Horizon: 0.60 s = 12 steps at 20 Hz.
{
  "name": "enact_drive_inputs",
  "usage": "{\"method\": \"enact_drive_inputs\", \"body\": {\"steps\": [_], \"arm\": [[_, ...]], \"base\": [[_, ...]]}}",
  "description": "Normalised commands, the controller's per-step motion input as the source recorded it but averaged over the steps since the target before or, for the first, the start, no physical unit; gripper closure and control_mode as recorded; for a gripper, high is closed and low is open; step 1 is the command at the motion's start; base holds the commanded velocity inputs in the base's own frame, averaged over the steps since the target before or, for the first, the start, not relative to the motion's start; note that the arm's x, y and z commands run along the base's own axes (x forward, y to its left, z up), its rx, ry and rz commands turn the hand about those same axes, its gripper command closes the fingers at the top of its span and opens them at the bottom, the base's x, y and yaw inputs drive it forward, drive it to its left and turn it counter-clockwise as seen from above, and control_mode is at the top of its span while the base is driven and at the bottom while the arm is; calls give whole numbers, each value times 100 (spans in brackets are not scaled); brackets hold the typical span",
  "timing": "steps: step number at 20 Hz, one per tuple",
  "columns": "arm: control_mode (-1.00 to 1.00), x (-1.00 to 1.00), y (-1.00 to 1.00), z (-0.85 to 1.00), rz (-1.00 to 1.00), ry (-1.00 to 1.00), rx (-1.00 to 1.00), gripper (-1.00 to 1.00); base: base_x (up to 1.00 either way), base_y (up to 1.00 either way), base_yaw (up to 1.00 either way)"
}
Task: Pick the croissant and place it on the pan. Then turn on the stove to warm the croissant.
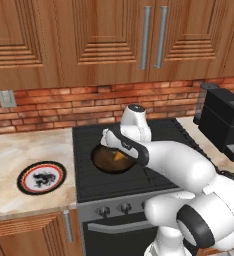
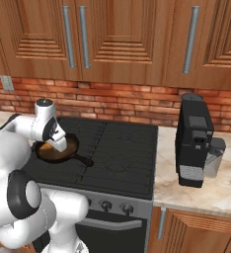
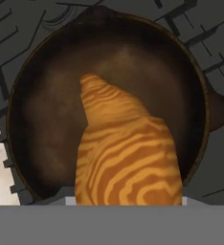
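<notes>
We see pan [image 1: 109,160] on stove [image 1: 89,185] | croissant [image 3: 126,158] over pan | plate [image 1: 41,177] at stove's 9 o'clock | coffee machine [image 2: 194,141] at 3 o'clock

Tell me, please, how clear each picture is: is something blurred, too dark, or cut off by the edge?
Left base view: even, soft light, no glare; the arm covers part of the pan. Right base view: equally sharp; the coffee machine is plain black, with little detail. Hand view: the croissant is very close and large, its stripes clear, its lower end cut off at the bottom; the pan's floor is dim and smooth.
</notes>
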Motion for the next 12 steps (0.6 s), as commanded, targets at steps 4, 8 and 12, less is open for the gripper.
{"method": "enact_drive_inputs", "body": {"steps": [4,8,12], "arm": [[-100,7,1,-10,0,0,0,100],[-100,1,0,-16,0,0,0,100],[-100,0,0,-17,0,0,0,100]], "base": [[0,0,0],[0,0,0],[0,0,0]]}}
